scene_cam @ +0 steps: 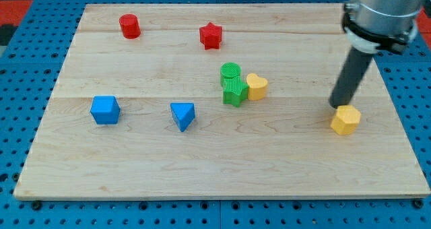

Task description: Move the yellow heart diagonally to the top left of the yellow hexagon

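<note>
- The yellow heart [256, 86] sits near the middle of the wooden board [135, 161], touching the right side of a green block [234, 92], with a green cylinder [230, 72] just behind that.
- The yellow hexagon [345, 120] lies well apart, toward the view's right.
- The arm has no claw to open or close; the tip [336, 105] rests just beside the hexagon's upper left, far from the heart.
- The heart does not look moved yet, so the whole push seems left to do.
- The spot for the heart is roughly where the tip stands now.
</note>
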Available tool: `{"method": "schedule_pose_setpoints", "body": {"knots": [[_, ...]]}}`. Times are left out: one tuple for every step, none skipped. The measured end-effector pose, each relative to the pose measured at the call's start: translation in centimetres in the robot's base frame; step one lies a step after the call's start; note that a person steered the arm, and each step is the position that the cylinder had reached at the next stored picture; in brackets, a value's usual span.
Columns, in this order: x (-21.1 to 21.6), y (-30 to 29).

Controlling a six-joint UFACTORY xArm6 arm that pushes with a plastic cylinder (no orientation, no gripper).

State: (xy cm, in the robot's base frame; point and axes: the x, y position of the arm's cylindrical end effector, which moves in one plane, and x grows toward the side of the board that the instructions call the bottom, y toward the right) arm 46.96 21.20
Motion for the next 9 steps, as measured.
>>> {"method": "schedule_pose_setpoints", "body": {"knots": [[4.6,0.1],[5.6,-0.5],[1.3,-0.8],[-3.7,-3.7],[-6.6,-8.0],[-8.2,-13.6],[-7.8,-17.0],[-4.6,-15.7],[-2.8,-13.1]]}}
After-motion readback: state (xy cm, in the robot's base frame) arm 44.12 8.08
